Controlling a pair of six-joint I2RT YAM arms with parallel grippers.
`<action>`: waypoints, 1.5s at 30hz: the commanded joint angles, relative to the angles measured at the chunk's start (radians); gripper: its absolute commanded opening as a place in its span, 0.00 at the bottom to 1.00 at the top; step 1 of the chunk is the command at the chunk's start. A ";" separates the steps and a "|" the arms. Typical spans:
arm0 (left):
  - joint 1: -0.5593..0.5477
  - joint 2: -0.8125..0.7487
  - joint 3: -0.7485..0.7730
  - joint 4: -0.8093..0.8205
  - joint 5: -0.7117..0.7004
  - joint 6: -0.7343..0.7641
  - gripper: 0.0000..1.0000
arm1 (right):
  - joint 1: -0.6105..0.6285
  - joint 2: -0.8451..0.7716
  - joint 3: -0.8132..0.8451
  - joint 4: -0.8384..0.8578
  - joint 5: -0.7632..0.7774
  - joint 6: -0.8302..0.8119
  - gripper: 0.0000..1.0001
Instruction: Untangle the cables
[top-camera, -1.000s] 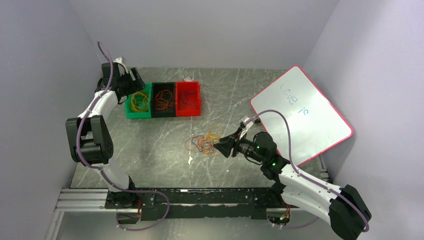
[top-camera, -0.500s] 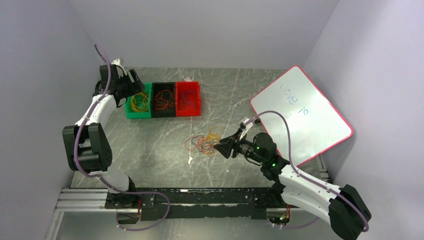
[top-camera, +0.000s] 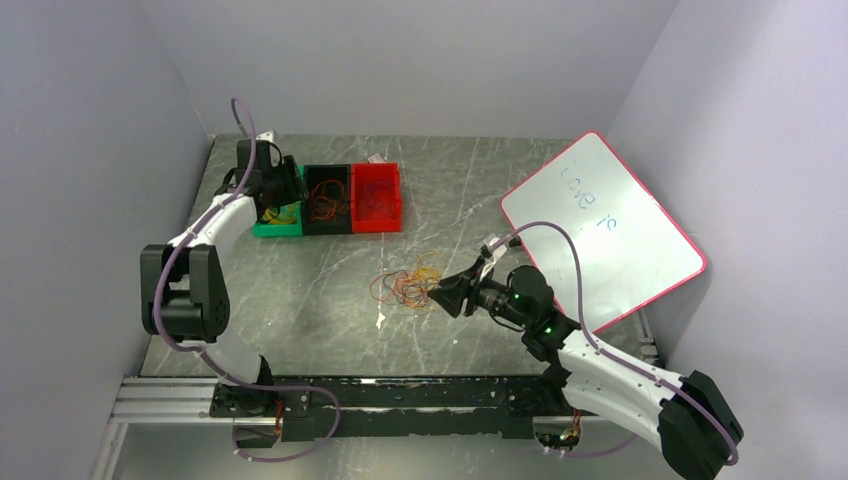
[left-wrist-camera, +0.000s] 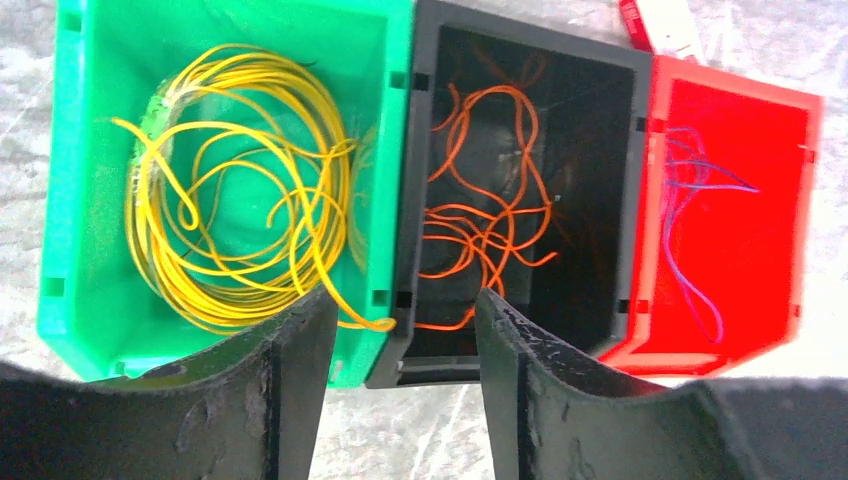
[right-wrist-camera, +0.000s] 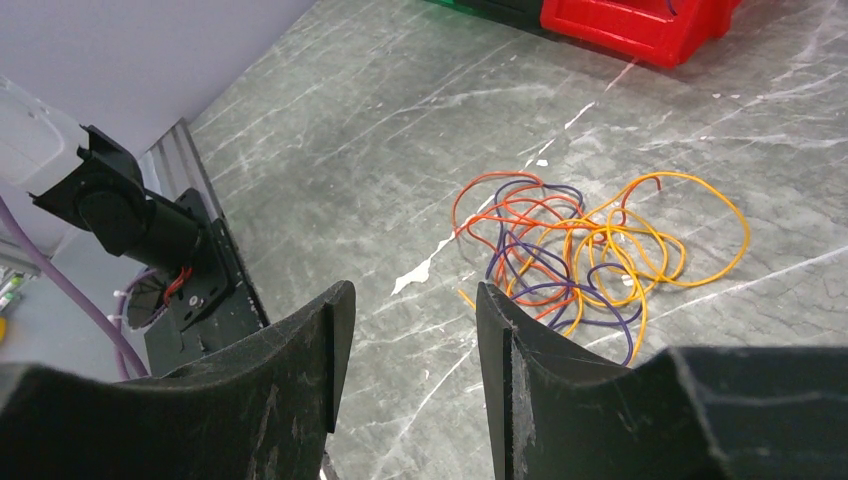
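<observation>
A loose tangle of cables (top-camera: 408, 286) in orange, yellow, red and purple lies mid-table; in the right wrist view the tangle (right-wrist-camera: 570, 250) sits just beyond and right of my right gripper (right-wrist-camera: 415, 290). That gripper (top-camera: 440, 293) is open, low over the table, nothing between its fingers. My left gripper (top-camera: 285, 187) hovers over the sorting bins, open and empty (left-wrist-camera: 405, 300), above the wall between the green and black bins. Yellow cables (left-wrist-camera: 240, 190) fill the green bin (left-wrist-camera: 60, 200), orange cables (left-wrist-camera: 480, 220) the black bin (left-wrist-camera: 600, 180), purple cables (left-wrist-camera: 690, 210) the red bin (left-wrist-camera: 770, 270).
The three bins (top-camera: 327, 225) stand in a row at the back left. A pink-framed whiteboard (top-camera: 600, 230) leans at the right, close behind the right arm. A small white scrap (top-camera: 380, 320) lies near the tangle. Walls close in on both sides.
My left arm has swung right, from the green bin's outer side to above the green and black bins, its jaws narrowing somewhat. The right arm and the tangle have not moved.
</observation>
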 joint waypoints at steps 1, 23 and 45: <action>0.004 0.024 0.030 -0.014 -0.071 0.006 0.56 | 0.006 -0.018 -0.005 0.001 0.001 -0.002 0.52; 0.069 0.148 0.151 -0.049 -0.073 0.065 0.07 | 0.006 0.003 -0.013 0.025 -0.005 0.001 0.52; 0.096 0.325 0.230 -0.067 0.062 0.066 0.19 | 0.007 0.015 0.001 0.013 -0.009 -0.015 0.52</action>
